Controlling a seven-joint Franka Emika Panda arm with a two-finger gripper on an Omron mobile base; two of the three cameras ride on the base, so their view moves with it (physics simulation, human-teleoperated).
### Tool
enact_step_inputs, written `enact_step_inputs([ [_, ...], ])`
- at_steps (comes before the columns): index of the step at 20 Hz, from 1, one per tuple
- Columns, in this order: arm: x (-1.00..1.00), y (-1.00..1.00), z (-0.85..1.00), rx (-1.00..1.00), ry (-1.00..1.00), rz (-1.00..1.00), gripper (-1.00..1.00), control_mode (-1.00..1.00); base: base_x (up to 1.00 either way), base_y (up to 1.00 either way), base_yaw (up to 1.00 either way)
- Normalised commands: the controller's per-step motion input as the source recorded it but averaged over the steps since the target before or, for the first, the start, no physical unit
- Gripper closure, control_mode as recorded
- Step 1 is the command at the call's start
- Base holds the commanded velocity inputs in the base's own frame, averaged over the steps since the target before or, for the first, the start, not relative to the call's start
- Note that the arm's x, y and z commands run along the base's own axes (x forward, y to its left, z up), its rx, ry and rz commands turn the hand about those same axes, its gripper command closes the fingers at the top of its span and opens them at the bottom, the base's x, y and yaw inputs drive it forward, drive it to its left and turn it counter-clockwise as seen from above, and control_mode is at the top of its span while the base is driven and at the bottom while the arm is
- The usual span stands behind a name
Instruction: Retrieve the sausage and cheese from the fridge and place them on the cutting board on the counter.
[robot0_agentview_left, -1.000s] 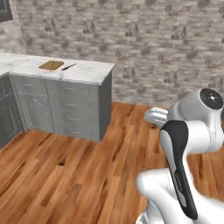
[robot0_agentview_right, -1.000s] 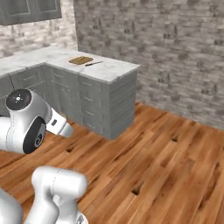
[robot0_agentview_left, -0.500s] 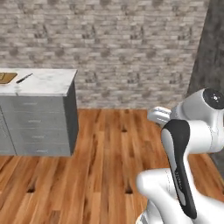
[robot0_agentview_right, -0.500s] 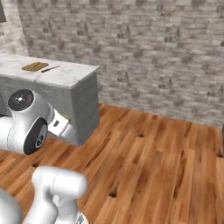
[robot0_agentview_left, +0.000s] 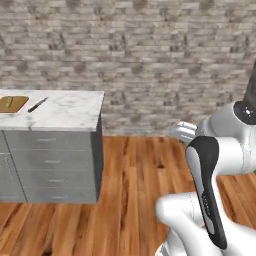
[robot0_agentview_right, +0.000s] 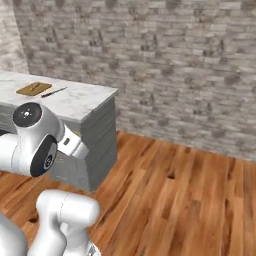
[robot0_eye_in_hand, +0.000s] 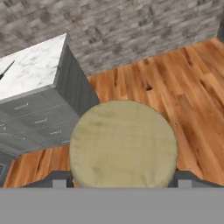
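- The cutting board (robot0_agentview_left: 11, 103) lies flat on the counter (robot0_agentview_left: 65, 112), far from its free right end. In the left base view the picture edge cuts the board off.
- A dark knife (robot0_agentview_left: 38, 104) lies on the counter just right of the board. It is set at a slant and does not touch the board.
- The rest of the marble top, from the knife to the counter's right end, carries nothing that can be made out.
- Grey drawer fronts (robot0_agentview_left: 50, 165) with slim handles sit under the counter. Its dark end panel faces the wooden floor (robot0_agentview_left: 135, 190).
- A grey brick wall (robot0_agentview_left: 150, 60) runs behind the counter and on past its right end.
- From the right base view the board (robot0_agentview_right: 33, 88) and knife (robot0_agentview_right: 54, 91) sit side by side at the far part of the counter (robot0_agentview_right: 75, 102).
- The arm (robot0_agentview_left: 210, 165) stands to the right of the counter's end, over the floor and well apart from the board.
- In the hand view the gripper (robot0_eye_in_hand: 121, 181) is clamped on the cheese (robot0_eye_in_hand: 124, 144), with a dark fingertip at each side of it.
- The cheese shows here as a pale yellow-tan round face. It is held in the air off the counter (robot0_eye_in_hand: 30, 70), over the floor beyond its end.
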Motion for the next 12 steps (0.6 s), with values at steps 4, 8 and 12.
enact_step_inputs([
  [4,0.0,0.0,0.0,0.0,0.0,0.0,1.0,1.0,0.58,0.99,0.0],
  [8,0.0,0.0,0.0,0.0,0.0,0.0,1.0,1.0,0.5,1.0,-0.08],
  [12,0.0,0.0,0.0,0.0,0.0,0.0,1.0,1.0,0.54,1.0,-0.13],
])
